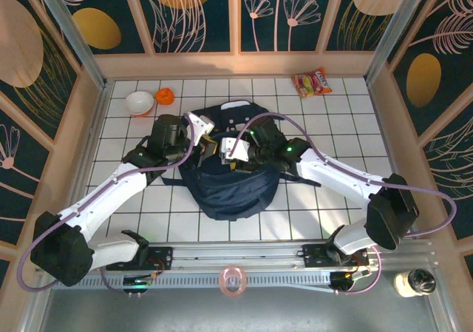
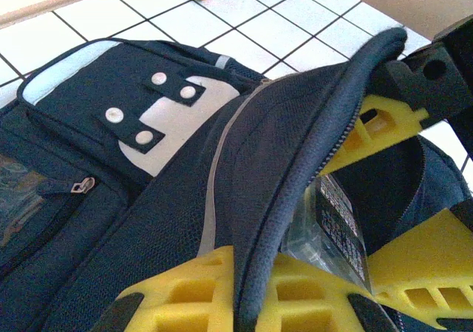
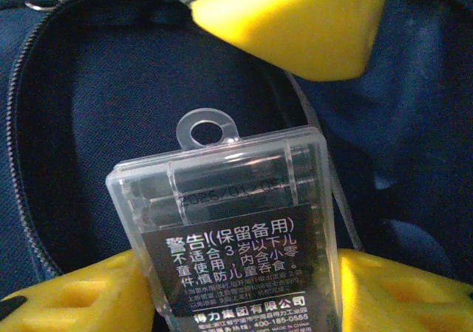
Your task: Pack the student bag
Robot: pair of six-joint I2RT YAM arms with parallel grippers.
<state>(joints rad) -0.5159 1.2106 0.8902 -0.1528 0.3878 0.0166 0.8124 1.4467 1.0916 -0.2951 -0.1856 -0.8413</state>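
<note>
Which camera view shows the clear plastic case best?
The right wrist view: the clear plastic case stands large and central, hang tab and printed label sharp, against the student bag. The left wrist view shows a sliver of it inside the bag's opening. The top view is too small to tell.

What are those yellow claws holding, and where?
Left gripper pinches the navy-blue fabric backpack by its zipper edge; right gripper holds a clear plastic case by its lower end.

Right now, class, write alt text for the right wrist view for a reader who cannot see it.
A clear plastic case with a hang tab and black label printed in Chinese sits between the yellow fingers of the right gripper, in front of the open navy student bag. Another yellow finger juts in from above.
</note>
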